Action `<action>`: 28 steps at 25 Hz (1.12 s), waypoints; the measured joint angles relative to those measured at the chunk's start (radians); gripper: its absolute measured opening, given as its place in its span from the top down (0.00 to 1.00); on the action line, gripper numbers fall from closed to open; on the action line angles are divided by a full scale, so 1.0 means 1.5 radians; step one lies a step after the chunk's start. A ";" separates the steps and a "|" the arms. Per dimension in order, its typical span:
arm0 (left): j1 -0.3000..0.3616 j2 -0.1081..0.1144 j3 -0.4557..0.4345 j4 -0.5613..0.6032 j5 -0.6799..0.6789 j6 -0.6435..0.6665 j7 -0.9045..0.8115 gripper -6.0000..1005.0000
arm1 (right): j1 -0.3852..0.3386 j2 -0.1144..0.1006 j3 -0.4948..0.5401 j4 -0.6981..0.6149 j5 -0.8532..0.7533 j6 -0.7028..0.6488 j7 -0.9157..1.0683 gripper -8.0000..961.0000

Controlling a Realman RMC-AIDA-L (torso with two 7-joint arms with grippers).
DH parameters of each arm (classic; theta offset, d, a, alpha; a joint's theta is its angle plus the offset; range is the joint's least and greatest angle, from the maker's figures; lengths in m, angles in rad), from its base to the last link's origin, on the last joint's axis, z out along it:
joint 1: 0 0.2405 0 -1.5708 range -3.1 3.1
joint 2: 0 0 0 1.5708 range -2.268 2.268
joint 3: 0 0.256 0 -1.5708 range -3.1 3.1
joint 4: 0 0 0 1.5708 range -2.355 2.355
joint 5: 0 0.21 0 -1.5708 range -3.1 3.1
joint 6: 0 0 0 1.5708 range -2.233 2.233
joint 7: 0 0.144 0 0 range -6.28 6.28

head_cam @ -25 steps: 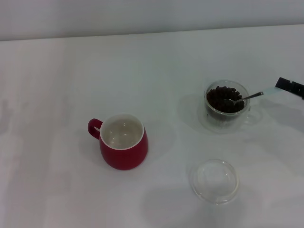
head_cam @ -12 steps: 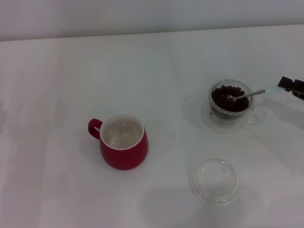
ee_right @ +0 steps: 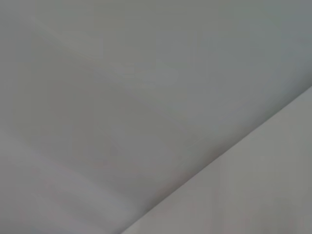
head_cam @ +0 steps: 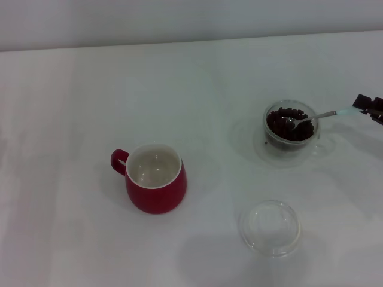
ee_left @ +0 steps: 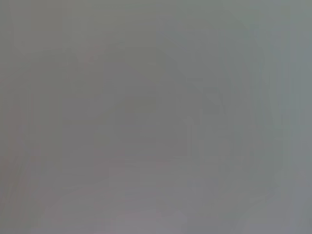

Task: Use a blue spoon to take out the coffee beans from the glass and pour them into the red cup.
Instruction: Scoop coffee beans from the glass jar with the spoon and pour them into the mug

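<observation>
White table (head_cam: 90, 89), right gripper (head_cam: 366, 106) cut off at edge, clamped on blue spoon (head_cam: 317, 116) in glass (head_cam: 290, 128)

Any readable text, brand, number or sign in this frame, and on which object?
None can be read.
red cup: plain, no print.
glass of coffee beans: no marking.
blue spoon, held by the right hand at the table's right edge: no lettering.
clear round dish: no marking.
Both wrist views: blank surface only.

A white table (head_cam: 72, 107) carries the red cup (head_cam: 157, 179), the glass (head_cam: 290, 128) and a clear dish (head_cam: 270, 228).
</observation>
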 joint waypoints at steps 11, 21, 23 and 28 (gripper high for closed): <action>-0.005 0.001 0.000 -0.006 0.000 0.000 0.000 0.11 | 0.001 -0.008 -0.002 0.003 0.000 -0.001 0.055 0.84; -0.006 0.001 0.000 -0.007 0.000 0.000 0.000 0.11 | 0.002 -0.018 -0.003 0.008 0.000 0.006 0.105 0.84; -0.005 0.001 0.000 -0.007 0.000 0.000 0.000 0.11 | 0.003 -0.020 -0.003 0.008 0.000 0.004 0.111 0.84; -0.003 0.001 0.000 -0.008 0.000 0.000 0.000 0.11 | 0.006 -0.025 0.000 0.008 0.000 -0.002 0.123 0.84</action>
